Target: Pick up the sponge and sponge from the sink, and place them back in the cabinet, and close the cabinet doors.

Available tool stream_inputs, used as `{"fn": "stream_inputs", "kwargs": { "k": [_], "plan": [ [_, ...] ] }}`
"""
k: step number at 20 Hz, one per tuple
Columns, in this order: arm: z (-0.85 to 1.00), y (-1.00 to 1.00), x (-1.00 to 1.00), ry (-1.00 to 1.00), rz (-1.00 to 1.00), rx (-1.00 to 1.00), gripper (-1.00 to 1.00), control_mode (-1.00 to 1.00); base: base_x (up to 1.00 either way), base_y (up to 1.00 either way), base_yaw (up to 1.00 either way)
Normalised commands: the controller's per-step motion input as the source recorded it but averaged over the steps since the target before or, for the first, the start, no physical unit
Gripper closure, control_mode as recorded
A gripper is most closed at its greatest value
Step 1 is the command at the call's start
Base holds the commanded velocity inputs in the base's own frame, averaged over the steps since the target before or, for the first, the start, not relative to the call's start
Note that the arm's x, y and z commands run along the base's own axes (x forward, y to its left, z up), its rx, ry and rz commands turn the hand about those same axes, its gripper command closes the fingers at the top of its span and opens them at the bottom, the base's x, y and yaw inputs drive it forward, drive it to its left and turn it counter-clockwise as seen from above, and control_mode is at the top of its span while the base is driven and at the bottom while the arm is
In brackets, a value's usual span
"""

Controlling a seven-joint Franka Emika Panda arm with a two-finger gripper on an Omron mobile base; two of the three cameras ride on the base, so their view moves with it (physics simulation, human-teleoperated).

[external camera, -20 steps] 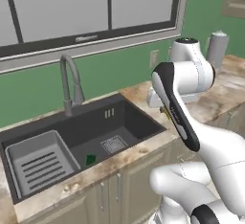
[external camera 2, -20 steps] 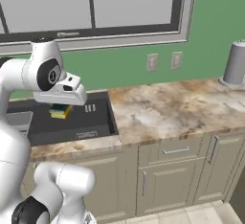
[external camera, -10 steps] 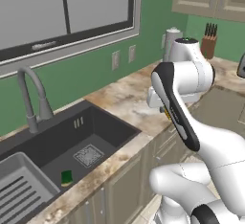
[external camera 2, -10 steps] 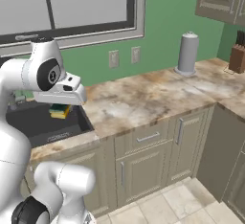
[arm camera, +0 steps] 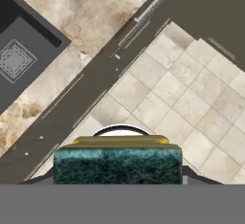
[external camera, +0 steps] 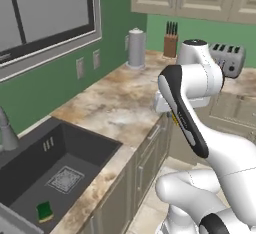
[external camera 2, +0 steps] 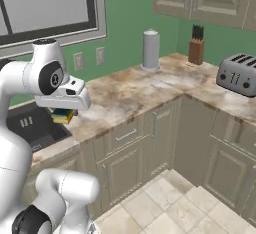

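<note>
The white arm's two-finger gripper [external camera 2: 64, 114] is carrying 1 small green-topped, yellow-based sponge [arm camera: 117, 163], its jaws clamped together on the block, which is filling the 6 o'clock part of the hand view. In the right base view the held block is peeking out under the hand, at about 9 o'clock in that picture. The second green and yellow sponge [external camera: 45, 211] is lying on the floor of the dark grey rectangular sink [external camera: 85, 143], at about 7 o'clock in the left base view, near the square drain.

By my judgement the carry step is in hand: 1 sponge lifted, the other not yet fetched, and the tall beige cabinet is not something I can pick out here. The next move is calling for reaching that cabinet's shelf and releasing there.

The gripper is hanging out in front of the marbled beige stone countertop's [external camera: 120, 103] front edge, with pale tiled floor [arm camera: 191, 98] below it. Open room lies toward 3 o'clock in the right base view, where the counter is turning a corner beside a grey metal toaster [external camera 2: 239, 74]
</note>
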Motion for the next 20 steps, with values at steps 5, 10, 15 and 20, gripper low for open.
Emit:
{"fn": "stream_inputs", "kwargs": {
  "k": [5, 10, 15, 20],
  "plan": [
    [0.00, 0.00, 0.00, 0.00, 0.00, 0.00, 1.00, 1.00, 0.00, 0.00, -0.41],
    [0.00, 0.00, 0.00, 0.00, 0.00, 0.00, 1.00, 1.00, 0.00, 0.00, -0.42],
    [0.00, 0.00, 0.00, 0.00, 0.00, 0.00, 1.00, 1.00, 0.00, 0.00, -0.46],
    [0.00, 0.00, 0.00, 0.00, 0.00, 0.00, 1.00, 1.00, 0.00, 0.00, -0.48]
  ]
}}
